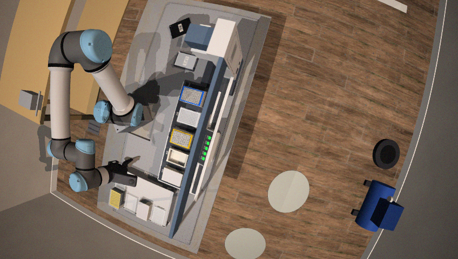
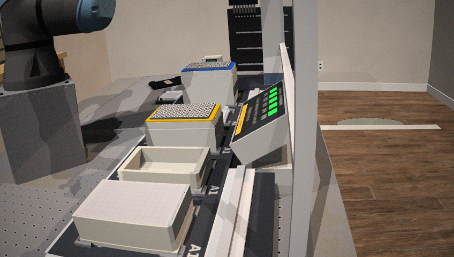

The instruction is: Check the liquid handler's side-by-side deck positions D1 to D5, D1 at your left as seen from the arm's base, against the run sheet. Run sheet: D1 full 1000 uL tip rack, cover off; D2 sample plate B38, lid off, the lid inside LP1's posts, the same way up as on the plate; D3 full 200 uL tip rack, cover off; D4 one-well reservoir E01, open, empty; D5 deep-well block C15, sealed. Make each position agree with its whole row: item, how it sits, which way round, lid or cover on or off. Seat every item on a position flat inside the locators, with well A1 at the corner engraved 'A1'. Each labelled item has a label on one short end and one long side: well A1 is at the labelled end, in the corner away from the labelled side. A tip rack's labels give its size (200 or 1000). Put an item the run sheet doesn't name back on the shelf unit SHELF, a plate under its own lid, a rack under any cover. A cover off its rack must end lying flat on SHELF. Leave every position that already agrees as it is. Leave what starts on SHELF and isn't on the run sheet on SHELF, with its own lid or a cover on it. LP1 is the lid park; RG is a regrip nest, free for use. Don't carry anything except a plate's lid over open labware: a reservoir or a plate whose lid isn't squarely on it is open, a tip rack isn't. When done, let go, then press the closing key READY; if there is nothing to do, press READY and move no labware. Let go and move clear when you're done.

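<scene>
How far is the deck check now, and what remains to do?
All five positions look filled: blue-rimmed rack, uncovered plate, yellow-rimmed rack, open reservoir, sealed block. Five panel lights glow green. A lid lies at the park. The gripper is open, holding nothing, near the shelf. Labels are unreadable. Probably pressing READY remains.

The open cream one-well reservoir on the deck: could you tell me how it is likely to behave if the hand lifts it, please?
The open cream one-well reservoir looks like a rigid, thick-walled box, so it should stay stiff when squeezed. It appears empty, so it is probably light with nothing to slosh. Low, wide and flat-bottomed, it seems unlikely to tip or roll.
</scene>
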`<state>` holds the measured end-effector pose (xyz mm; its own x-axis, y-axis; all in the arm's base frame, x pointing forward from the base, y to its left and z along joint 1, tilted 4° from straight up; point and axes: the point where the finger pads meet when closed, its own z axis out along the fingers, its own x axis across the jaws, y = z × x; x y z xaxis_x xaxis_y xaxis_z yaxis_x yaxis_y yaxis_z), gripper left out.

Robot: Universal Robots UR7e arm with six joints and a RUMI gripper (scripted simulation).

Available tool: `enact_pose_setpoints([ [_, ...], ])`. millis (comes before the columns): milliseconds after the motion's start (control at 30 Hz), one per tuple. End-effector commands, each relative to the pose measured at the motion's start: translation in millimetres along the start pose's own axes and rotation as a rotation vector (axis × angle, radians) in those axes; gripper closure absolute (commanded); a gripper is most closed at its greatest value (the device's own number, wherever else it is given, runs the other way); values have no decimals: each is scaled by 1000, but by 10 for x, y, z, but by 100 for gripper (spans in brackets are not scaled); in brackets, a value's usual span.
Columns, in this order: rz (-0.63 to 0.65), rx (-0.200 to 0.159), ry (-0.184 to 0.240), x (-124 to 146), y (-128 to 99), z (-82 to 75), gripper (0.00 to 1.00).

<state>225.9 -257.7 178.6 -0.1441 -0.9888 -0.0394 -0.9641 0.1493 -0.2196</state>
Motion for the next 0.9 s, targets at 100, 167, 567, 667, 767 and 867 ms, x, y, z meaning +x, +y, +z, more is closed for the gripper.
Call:
enact_pose_setpoints([
  [100, 23, -165, -6, 579, -644, 513, 18],
  [167, 23, -165, -6, 585, -651, 519, 18],
  [567, 23, -165, -6, 622, -694, 551, 18],
  [667, 23, -165, -6, 631, -704, 559, 18],
  [767, 23, -165, -6, 640, -715, 567, 18],
  [867, 23, -165, -6, 650, -725, 575, 18],
])
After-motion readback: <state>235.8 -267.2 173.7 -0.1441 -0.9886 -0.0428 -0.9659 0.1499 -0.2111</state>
